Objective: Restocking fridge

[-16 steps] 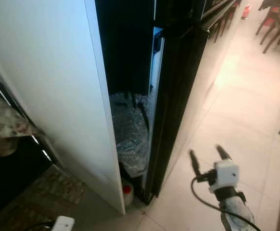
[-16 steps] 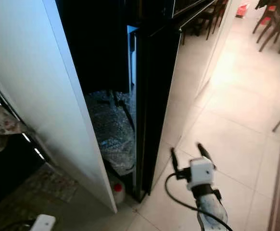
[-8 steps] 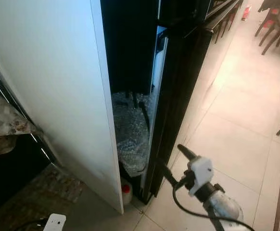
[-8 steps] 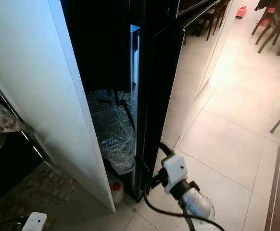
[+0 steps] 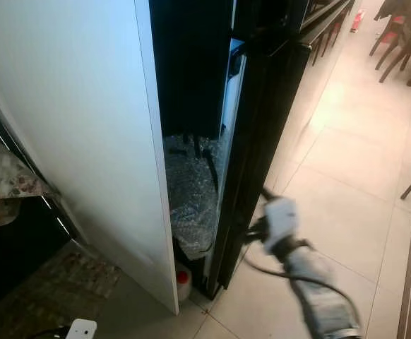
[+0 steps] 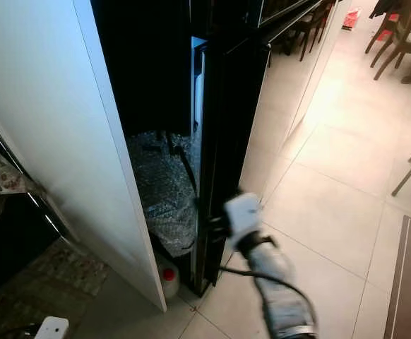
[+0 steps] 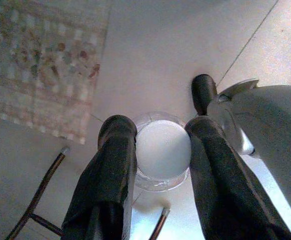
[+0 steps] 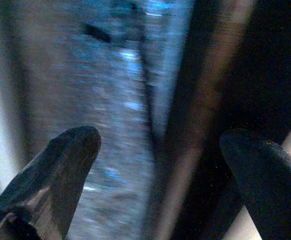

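The tall black fridge (image 5: 262, 127) stands ahead, seen edge-on, with a narrow dark gap beside it. My right gripper (image 5: 256, 215) is open low at the fridge's front edge. In the right wrist view its fingertips (image 8: 55, 170) stand wide apart with the dark door edge (image 8: 195, 115) between them. My left gripper (image 7: 158, 165) hangs low over the floor, shut on a clear bottle with a white cap.
A white panel (image 5: 85, 141) flanks the gap on the left. Bubble wrap (image 5: 191, 191) and a white jug with a red cap (image 5: 183, 279) lie in the gap. A patterned rug (image 5: 57, 282) is at lower left. Chairs (image 5: 403, 35) stand far right across open tiled floor (image 5: 347, 176).
My right arm has swung left from over the tiled floor to the fridge's front edge. The left arm has stayed low.
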